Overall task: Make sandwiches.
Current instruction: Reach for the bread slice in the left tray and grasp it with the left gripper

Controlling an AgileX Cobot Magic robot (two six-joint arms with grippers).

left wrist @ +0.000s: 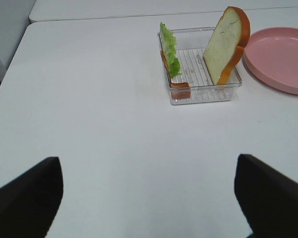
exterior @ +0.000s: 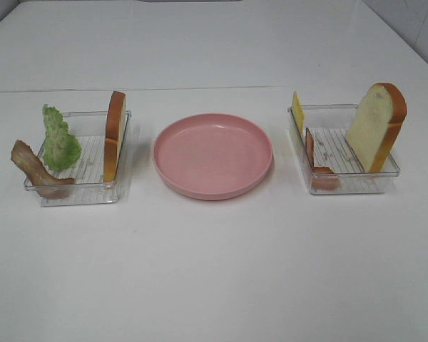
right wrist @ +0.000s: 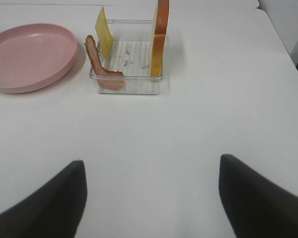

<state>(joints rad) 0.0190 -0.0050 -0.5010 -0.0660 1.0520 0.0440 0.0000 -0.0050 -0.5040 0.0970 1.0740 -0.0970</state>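
No sandwich is assembled. The left clear tray point(exterior: 93, 169) holds a green lettuce leaf point(exterior: 60, 140), a brownish-pink meat strip point(exterior: 36, 167) and an upright bread slice point(exterior: 115, 135). The right clear tray point(exterior: 346, 189) holds a yellow cheese square point(exterior: 297, 112), a meat strip point(exterior: 315, 160) and a leaning bread slice point(exterior: 374, 127). My left gripper point(left wrist: 148, 158) is open and empty, well short of the lettuce point(left wrist: 169, 49) and bread point(left wrist: 226, 44). My right gripper point(right wrist: 151, 159) is open and empty, well short of the cheese point(right wrist: 104, 32), meat point(right wrist: 97, 62) and bread point(right wrist: 159, 39). Neither gripper shows in the exterior view.
A round pink plate point(exterior: 212, 154) with nothing on it sits between the two trays on the white table. It also shows in the left wrist view point(left wrist: 283, 59) and the right wrist view point(right wrist: 30, 54). White table surface lies between each gripper and its tray.
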